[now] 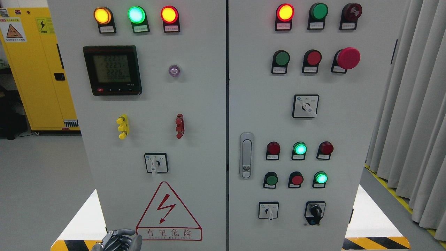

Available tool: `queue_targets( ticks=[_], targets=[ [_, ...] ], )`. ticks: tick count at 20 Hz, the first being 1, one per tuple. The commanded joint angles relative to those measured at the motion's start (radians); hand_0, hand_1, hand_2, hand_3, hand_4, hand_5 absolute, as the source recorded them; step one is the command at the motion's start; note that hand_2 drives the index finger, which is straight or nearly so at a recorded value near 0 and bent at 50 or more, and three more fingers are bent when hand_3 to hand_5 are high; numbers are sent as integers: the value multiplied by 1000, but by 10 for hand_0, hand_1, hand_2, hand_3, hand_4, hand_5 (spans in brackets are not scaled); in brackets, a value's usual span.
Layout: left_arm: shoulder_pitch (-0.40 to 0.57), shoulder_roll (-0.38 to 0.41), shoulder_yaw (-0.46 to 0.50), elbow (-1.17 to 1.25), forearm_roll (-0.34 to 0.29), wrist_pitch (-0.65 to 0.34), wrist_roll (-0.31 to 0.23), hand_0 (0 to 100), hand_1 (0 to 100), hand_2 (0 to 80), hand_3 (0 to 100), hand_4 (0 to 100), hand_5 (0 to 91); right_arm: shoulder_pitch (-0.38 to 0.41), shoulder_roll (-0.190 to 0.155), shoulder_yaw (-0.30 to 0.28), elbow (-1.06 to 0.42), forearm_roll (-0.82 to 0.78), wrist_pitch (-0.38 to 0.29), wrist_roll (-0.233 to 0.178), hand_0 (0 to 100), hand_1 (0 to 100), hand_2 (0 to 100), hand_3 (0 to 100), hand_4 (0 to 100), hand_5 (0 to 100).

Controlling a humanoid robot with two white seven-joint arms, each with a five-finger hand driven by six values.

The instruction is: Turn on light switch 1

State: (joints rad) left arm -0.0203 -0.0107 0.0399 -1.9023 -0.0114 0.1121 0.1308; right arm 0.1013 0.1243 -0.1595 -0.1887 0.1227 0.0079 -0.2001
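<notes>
Grey cabinet point(195, 104) fronts curtained room; left hand point(120, 240) fingers curled, holding nothing.

My meter point(112, 70) reads 222.4, 222.7, 222.6; the red warning triangle point(168, 212) on the cabinet door point(202, 104) says 有电危险.

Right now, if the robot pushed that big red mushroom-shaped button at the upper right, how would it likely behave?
The big red mushroom button looks like rigid moulded plastic, so it probably won't flex. It sits fixed in the grey cabinet door, so it likely travels straight in rather than tipping or rolling. Its broad domed cap seems smooth, so a finger might slide off-centre. The left hand is far below it.
</notes>
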Motion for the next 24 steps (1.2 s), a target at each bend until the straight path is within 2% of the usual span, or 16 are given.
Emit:
queue_targets(
  ticks=[1,12,15,24],
  targets=[
    [-79,-35,-2,-44,-45,41,1,91,578,507,788,849,798,0,0,0,0,0,0,1,0,500,40,0,0,0],
    [-173,-91,-8,-43,-119,145,1,141,598,509,828,873,815,0,0,0,0,0,0,1,0,500,40,0,0,0],
    [-199,-112,-9,-44,-154,211,1,156,597,512,824,873,811,0,0,0,0,0,0,1,0,500,40,0,0,0],
    [-237,-117,-9,-43,-163,261,29,202,613,517,814,878,814,0,0,0,0,0,0,1,0,500,40,0,0,0]
  ],
)
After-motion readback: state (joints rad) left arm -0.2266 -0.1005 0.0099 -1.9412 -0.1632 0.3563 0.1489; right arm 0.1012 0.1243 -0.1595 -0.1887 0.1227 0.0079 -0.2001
